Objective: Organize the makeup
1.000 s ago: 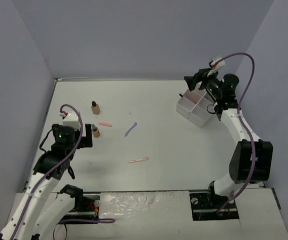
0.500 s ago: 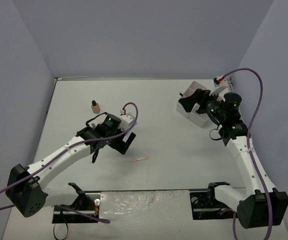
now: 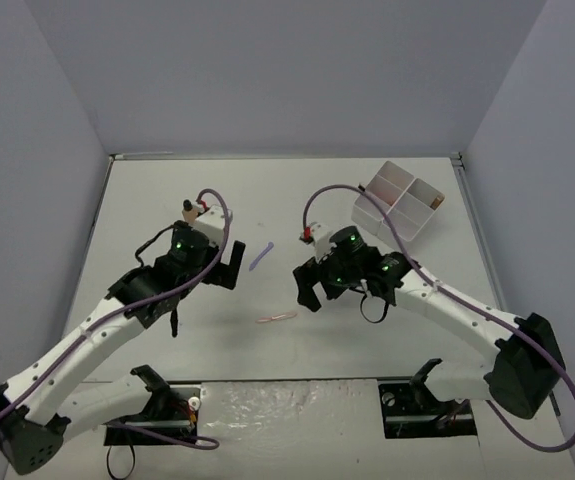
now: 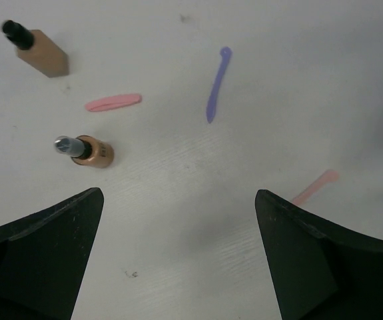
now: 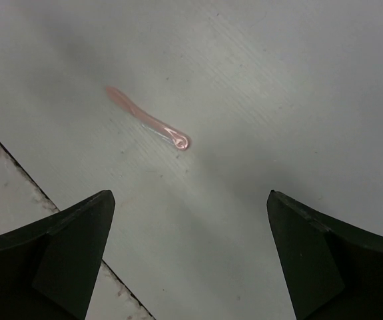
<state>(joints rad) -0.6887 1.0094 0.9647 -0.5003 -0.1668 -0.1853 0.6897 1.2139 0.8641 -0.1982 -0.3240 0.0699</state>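
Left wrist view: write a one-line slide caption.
Open left gripper over a tan bottle, copper lipstick, purple applicator and two pink applicators on the white table.

Purple pencil (image 3: 260, 256), pink pencil (image 3: 276, 317), flat, apart

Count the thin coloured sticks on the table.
3: a purple stick at mid-table, one pink stick beside the lipstick, another pink stick alone, nearer the front. More may be hidden.

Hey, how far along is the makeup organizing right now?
Early days. Done: one tan item sits in the white four-compartment tray. In hand: nothing; the left gripper and right gripper are both open, empty. Left on the table: a tan bottle with dark cap, a copper-coloured lipstick, a purple stick, a flat pink applicator and a thin pink stick.
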